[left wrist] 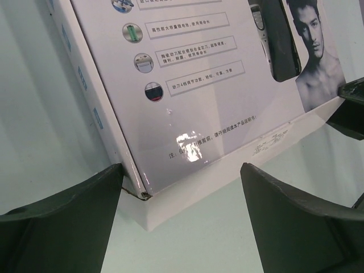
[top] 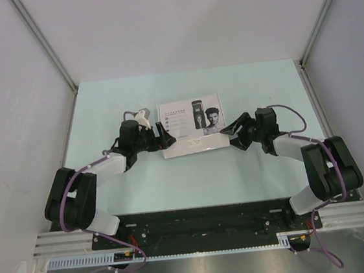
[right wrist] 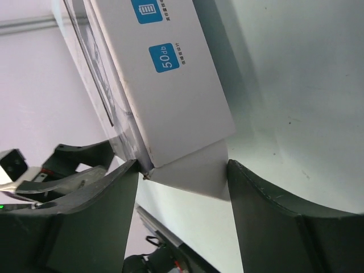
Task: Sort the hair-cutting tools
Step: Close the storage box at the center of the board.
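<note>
Two arms flank the closed white box (top: 191, 126) mid-worktop (top: 192, 174). Left gripper (left wrist: 182, 170) is wide open, straddling the box's near-left corner, one finger (left wrist: 68, 222) touching it. Right gripper (right wrist: 182, 165) is narrower around the near-right corner, both fingers (right wrist: 273, 216) seemingly touching; can't tell if it grips. Hair-cutting tools unseen, can't tell where.

- Box (top: 192, 125): white, and its lid is printed with a dark-haired, bare-chested man, a black-and-silver clipper picture and a column of small round icons beside black text.
- Blue squares (right wrist: 164, 58): there on the box's white side, with white lettering.
- Table (top: 192, 174): plain pale mint green.
- Left gripper (top: 164, 137) and right gripper (top: 234, 133): both black.
- Left arm (top: 107, 165) and right arm (top: 293, 143): black joints, white middle links, with purple cables (top: 65, 201) running along them.
- Walls (top: 8, 96): plain pale grey.
</note>
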Controlling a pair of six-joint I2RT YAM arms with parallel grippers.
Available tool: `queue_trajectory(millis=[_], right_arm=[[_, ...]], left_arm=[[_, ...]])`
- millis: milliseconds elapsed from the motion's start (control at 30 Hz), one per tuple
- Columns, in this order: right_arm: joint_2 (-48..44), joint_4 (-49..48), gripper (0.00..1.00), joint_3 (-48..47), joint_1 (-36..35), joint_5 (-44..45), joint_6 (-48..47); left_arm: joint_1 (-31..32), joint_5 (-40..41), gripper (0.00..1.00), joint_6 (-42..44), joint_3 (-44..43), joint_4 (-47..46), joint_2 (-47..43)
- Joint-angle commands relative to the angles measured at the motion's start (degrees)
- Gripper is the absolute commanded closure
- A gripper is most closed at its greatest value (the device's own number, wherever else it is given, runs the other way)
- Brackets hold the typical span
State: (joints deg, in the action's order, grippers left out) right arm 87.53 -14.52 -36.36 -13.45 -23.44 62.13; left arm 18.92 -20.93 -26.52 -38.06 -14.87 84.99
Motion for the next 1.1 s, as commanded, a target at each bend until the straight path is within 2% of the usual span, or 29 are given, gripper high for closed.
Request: queue_trajectory(millis=[0,167,233,467,633,867,967,1067], right_arm=[[-4.47,0.89,0.34,-3.98,1.06,-5.99,9.04],[-3.33,3.10,0.34,-3.63,2.47,-10.13,15.73],[-4.11,0.64,0.34,-3.72,2.38,-10.57,17.40],[-7.10,4.49,0.33,-4.51,3.26,-7.67,15.92],[-10.00,3.80,0.31,-5.64,3.61,-5.39,14.35],[-10.80,28.36,0.21,-14.51,4.49,-0.22,-7.87],[-11.94,34.20,0.16,-16.55,4.40,7.41,-17.64],[-11.42,33.08,0.13,-16.73,4.49,9.64,-23.53]], left_arm=[[0.68,-2.36,0.11,0.24,-1.14,-0.77,-2.46],[0.68,-0.70,0.10,1.03,-0.96,-0.77,-2.90],[0.68,-0.34,0.08,1.38,-1.13,-0.77,-3.34],[0.68,1.59,0.03,2.35,-1.40,-0.68,-4.83],[0.59,3.60,0.00,2.88,-1.66,0.19,-7.03],[0.59,12.22,0.00,6.04,-5.00,7.31,-11.07],[0.59,11.00,0.00,5.35,-5.44,8.63,-12.21],[0.59,9.86,0.00,3.85,-5.27,9.42,-12.31]])
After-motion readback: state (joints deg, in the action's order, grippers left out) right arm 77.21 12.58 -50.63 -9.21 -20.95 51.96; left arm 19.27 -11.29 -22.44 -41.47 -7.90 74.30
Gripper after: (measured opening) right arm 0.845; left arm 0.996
